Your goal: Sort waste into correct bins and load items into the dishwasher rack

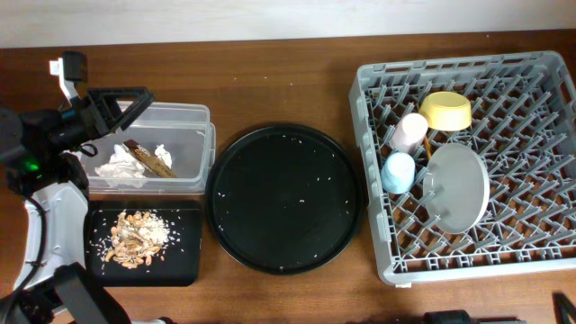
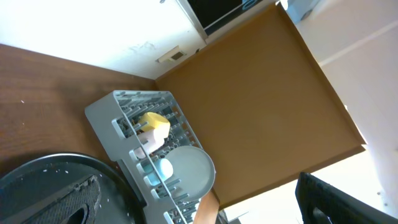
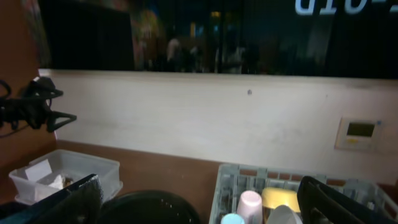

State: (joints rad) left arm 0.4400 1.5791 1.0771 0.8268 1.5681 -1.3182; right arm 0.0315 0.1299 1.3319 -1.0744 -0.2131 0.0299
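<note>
While the left fingers (image 1: 126, 93) hang spread and empty by the clear tub (image 1: 193, 117) (napkin (image 1: 117, 166), wrapper (image 1: 149, 158) inside), the right fingers (image 3: 333, 200) gape, holding nothing.

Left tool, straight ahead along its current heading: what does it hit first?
Probably the brown panel beyond the large grey plastic lattice rack. The left tool points right, its line passing over the clear plastic tub and round black tray. Height is unclear, so this is tentative.
</note>
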